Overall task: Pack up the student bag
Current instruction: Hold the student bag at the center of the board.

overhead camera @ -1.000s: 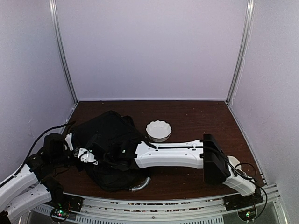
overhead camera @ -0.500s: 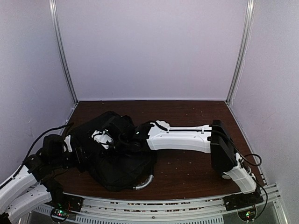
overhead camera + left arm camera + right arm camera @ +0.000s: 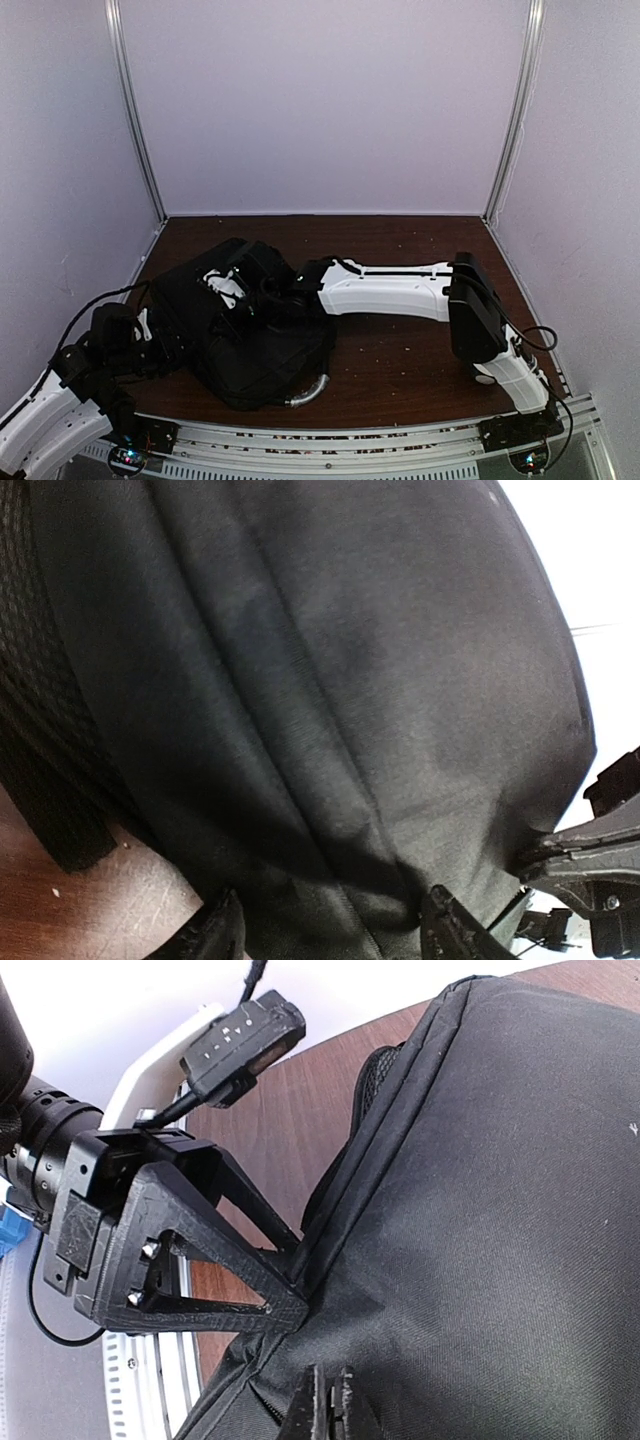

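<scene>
The student bag (image 3: 250, 345), large, black and soft, lies at the table's left front, its silvery handle (image 3: 306, 392) at the near edge. My right gripper (image 3: 226, 286) reaches across over the bag's far left part. In the right wrist view it (image 3: 328, 1407) is shut, its tips pressed on the bag's fabric (image 3: 480, 1210) beside a zip line; anything pinched is too small to tell. My left gripper (image 3: 168, 338) holds the bag's left edge. In the left wrist view (image 3: 330, 935) a thick fold of bag fabric (image 3: 330, 710) sits bunched between its jaws.
The brown table (image 3: 420, 365) is walled by pale panels at the back and both sides, with metal posts in the far corners. My right forearm (image 3: 385, 290) lies across the middle of the table. The left gripper's black frame (image 3: 190, 1260) shows beside the bag seam.
My right gripper has moved away from me along the bag's top, from its near left to its far left. The arm now covers a white bowl. My left arm has drawn slightly nearer.
</scene>
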Motion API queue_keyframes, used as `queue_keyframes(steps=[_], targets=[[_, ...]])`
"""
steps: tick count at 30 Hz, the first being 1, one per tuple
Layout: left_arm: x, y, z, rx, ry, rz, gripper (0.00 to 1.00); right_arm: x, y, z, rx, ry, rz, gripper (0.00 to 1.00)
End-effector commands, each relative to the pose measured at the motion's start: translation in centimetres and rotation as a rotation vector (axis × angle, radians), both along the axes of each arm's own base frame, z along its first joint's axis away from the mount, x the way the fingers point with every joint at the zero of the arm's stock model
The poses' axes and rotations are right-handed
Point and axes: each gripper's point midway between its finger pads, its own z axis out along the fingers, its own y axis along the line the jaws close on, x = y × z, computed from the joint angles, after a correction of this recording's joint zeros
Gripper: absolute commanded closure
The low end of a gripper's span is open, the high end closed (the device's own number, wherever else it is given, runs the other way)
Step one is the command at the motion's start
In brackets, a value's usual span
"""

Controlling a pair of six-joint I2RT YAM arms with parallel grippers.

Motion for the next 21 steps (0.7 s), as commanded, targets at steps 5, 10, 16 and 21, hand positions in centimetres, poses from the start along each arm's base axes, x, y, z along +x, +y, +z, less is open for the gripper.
queue_keyframes(steps=[5, 10, 16, 21], targets=[[-0.1, -1.6, -2.1, -0.082, 0.076, -0.028, 0.44, 1.1, 0.9, 5.3, 0.141, -0.016, -0.016, 1.0], [0.9, -1.5, -1.8, -0.085, 0.039, -0.001, 0.73, 1.1, 0.8, 4.8, 0.132, -0.013, -0.014, 1.0], [1.3, -0.7, -1.9, -0.048, 0.02, 0.03, 1.0, 1.7, 0.4, 4.9, 0.123, -0.017, -0.03, 1.0], [1.1, -0.1, -1.9, -0.009, 0.017, 0.041, 1.0, 4.1, -1.4, 5.2, 0.107, -0.044, -0.093, 1.0]])
